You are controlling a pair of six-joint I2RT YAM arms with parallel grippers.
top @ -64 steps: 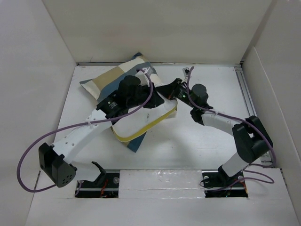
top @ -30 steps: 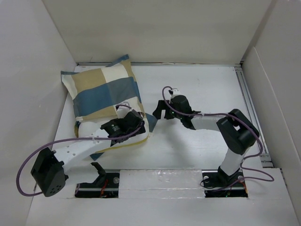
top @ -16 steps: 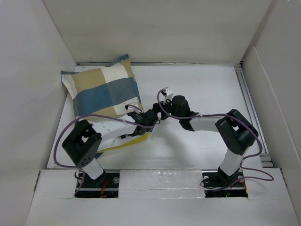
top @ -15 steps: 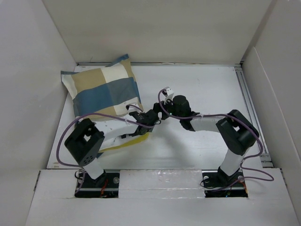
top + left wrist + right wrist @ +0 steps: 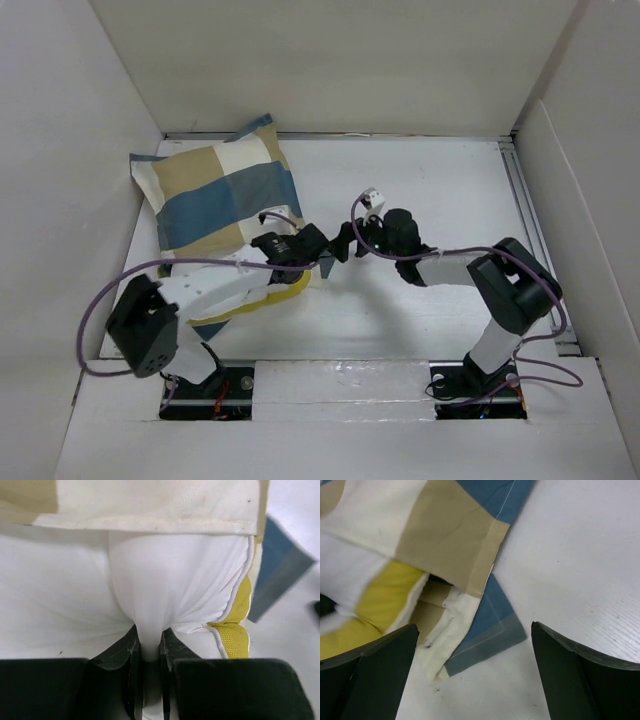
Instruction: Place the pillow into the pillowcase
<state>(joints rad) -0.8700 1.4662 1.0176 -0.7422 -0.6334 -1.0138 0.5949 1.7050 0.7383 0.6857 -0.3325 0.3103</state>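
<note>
The checked pillowcase [image 5: 215,195] lies at the back left with most of the pillow inside it. The white pillow's [image 5: 170,580] yellow piped edge [image 5: 278,293] sticks out of the case's near open end. My left gripper [image 5: 148,636] is shut on a pinched fold of the pillow's white fabric, just under the case's cream hem [image 5: 150,507]. My right gripper [image 5: 472,680] is open, hovering over the case's blue corner flap [image 5: 487,632] at the opening. In the top view the left gripper [image 5: 312,258] and right gripper [image 5: 345,240] are nearly touching.
White walls box in the table [image 5: 420,300] on the left, back and right. The right arm's elbow [image 5: 520,280] rests low at the right. A purple cable [image 5: 110,300] loops out from the left arm's elbow near the left wall.
My left gripper has shut on the pillow's white fabric at the case opening. Its elbow has swung lower and slightly to the right. The right gripper has shifted lower and has opened.
</note>
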